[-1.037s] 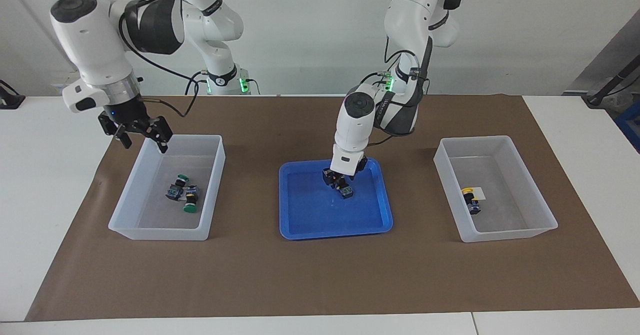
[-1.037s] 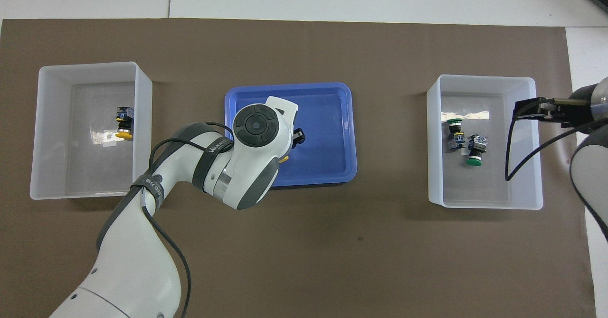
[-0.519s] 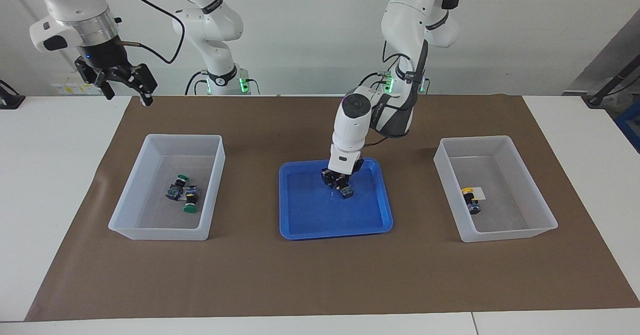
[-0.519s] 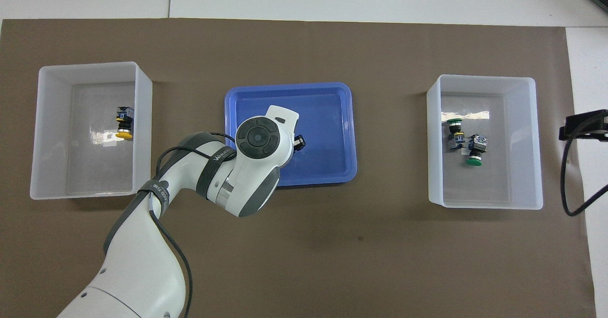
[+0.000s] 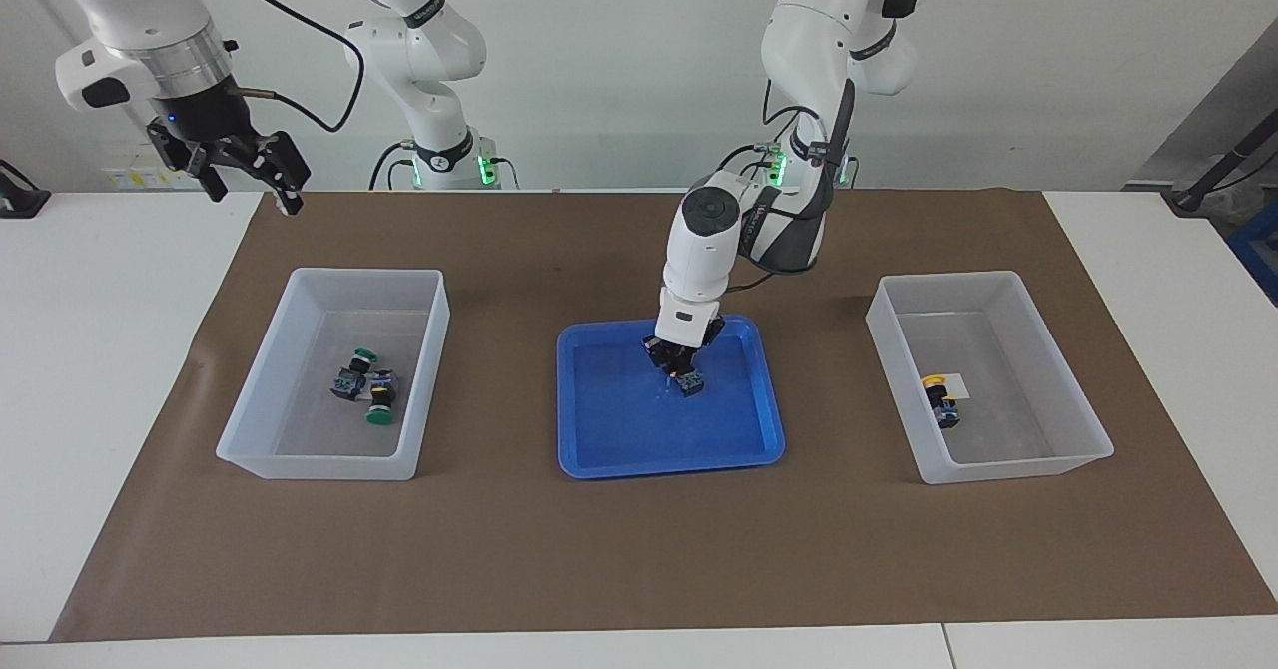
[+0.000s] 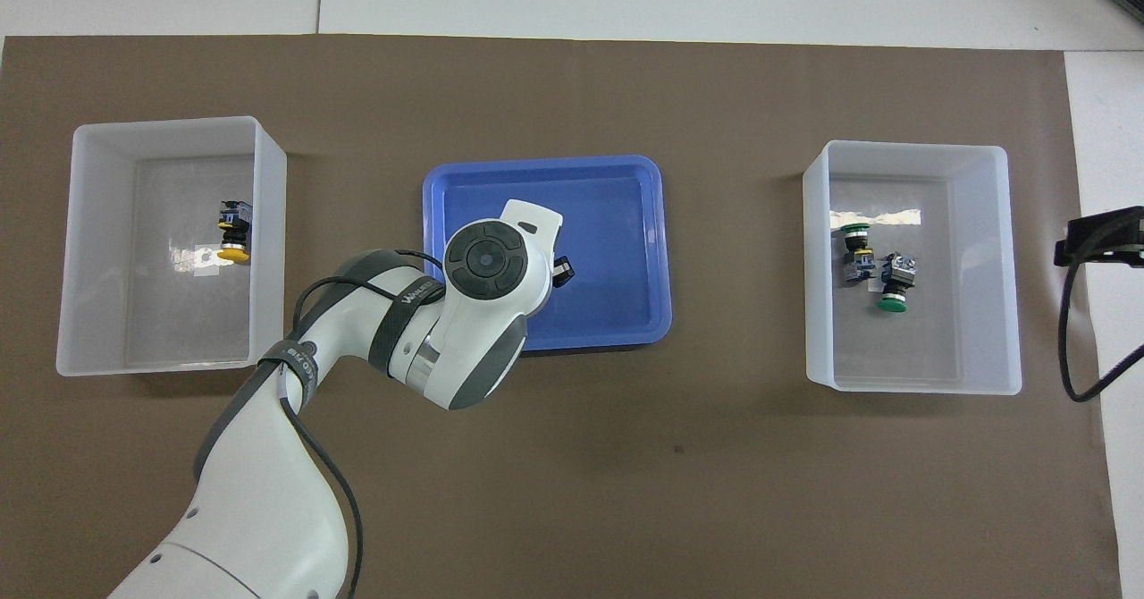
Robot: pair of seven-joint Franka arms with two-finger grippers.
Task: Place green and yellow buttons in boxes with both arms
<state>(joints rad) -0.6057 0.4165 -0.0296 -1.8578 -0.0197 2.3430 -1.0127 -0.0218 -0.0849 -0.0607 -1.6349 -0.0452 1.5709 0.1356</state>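
A brown mat covered the middle of a white table, and on it stood 3 containers in a row: a shallow blue tray in the middle and 2 translucent boxes, 1 toward each arm's end. The left gripper was lowered into the blue tray, its fingers drawn in around a button with a black body and bluish-grey base that lay on the tray floor; whether the fingers had fully clamped the button could not be told, and its cap colour was hidden in both views. From overhead the left arm's white wrist covered most of that spot, with only a black edge of the gripper showing beside it. The box toward the left arm's end held 1 yellow button lying on its side next to a small white label. The box toward the right arm's end held 2 green buttons lying close together on its floor. The right gripper hung high in the air over the table's edge at the right arm's end, outside the mat, with its 2 fingers spread wide apart and nothing between them. That arm waited there.
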